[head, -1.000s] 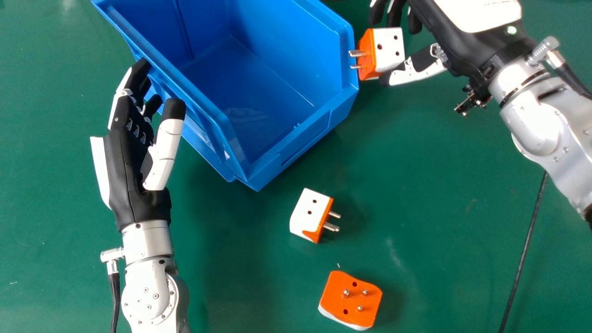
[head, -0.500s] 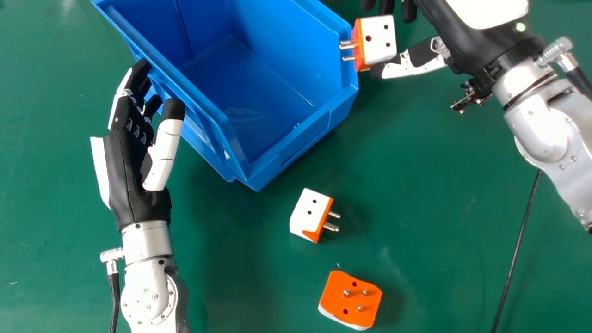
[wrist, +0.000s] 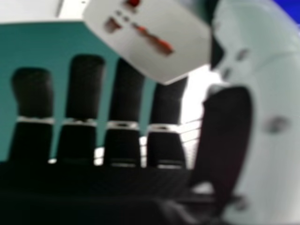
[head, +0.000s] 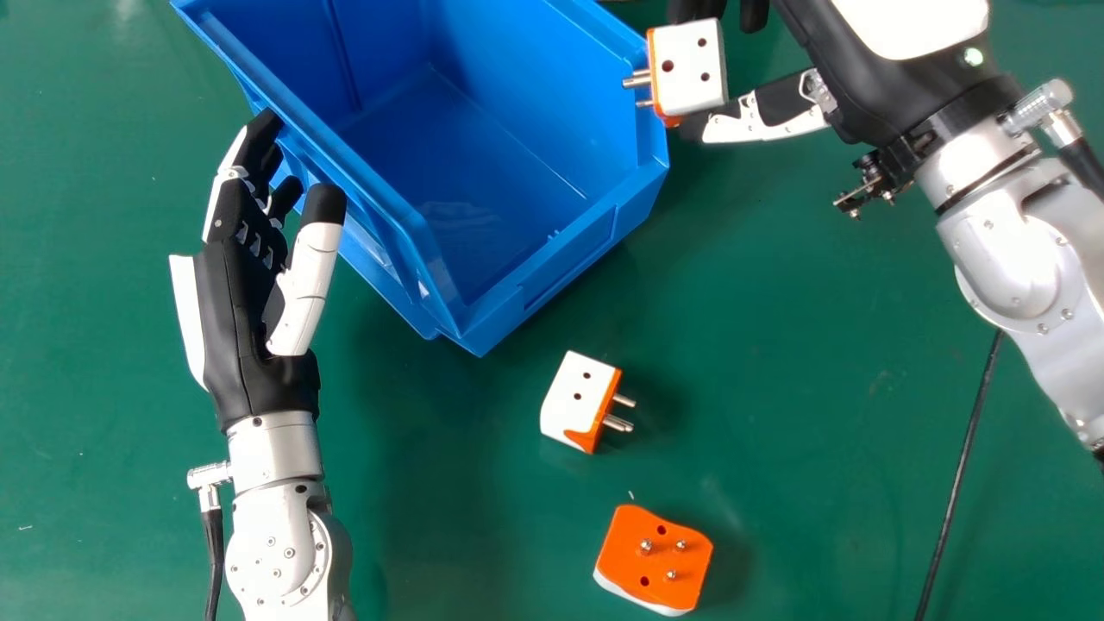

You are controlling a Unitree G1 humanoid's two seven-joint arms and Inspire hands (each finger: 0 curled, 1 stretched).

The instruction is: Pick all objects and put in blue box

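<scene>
In the head view my right hand (head: 871, 78) is at the upper right, thumb and fingers pinching a white-and-orange plug adapter (head: 690, 67) whose pins point left over the box's right rim. The right hand view shows the white face of the held adapter (wrist: 154, 42) between thumb and fingers of my right hand (wrist: 229, 136). The blue box (head: 569, 259) has a bare floor. A second adapter (head: 580, 398) lies on its side in front of it; a third (head: 655, 556), orange pin side up, lies nearer. My left hand (head: 250, 319) rests with straight fingers beside the box's left wall.
A black cable (head: 962, 466) runs across the green table (head: 819, 431) at the right, under the right forearm. Green tabletop stretches between the two loose adapters and that cable.
My right hand has moved left and slightly away with the adapter, bringing its pins over the box's right rim. The left hand and the loose adapters have stayed still.
</scene>
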